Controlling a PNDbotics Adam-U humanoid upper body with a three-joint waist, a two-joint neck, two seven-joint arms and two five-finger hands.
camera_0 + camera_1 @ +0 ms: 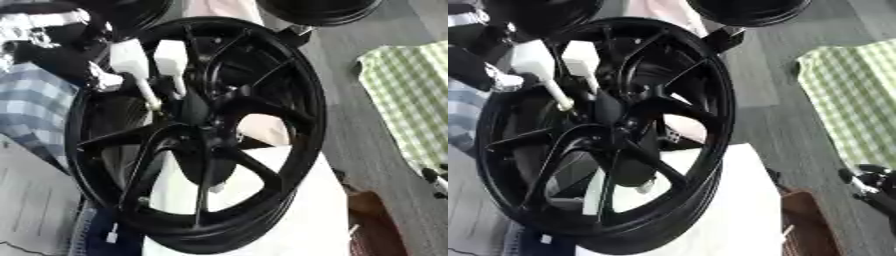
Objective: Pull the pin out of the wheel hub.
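Observation:
A black spoked wheel (pixel 297 90) lies flat, its hub (pixel 199 117) facing me. Two white pins with blocky heads and thin shafts slant down towards the hub: the left pin (pixel 131 60) and the right pin (pixel 171 56). My left hand (pixel 61 55), black with silver joints, comes in from the upper left and lies right against the left pin's head. Its hold is hidden in the dark. A black and silver piece of my right hand (pixel 872 186) shows at the lower right edge, away from the wheel.
The wheel rests on a white surface (pixel 306 215). A green checked cloth (pixel 407 100) lies to the right, a blue checked cloth (pixel 35 112) to the left. Two more black wheels stand behind. A brown object (pixel 372 220) sits at the lower right on the grey floor.

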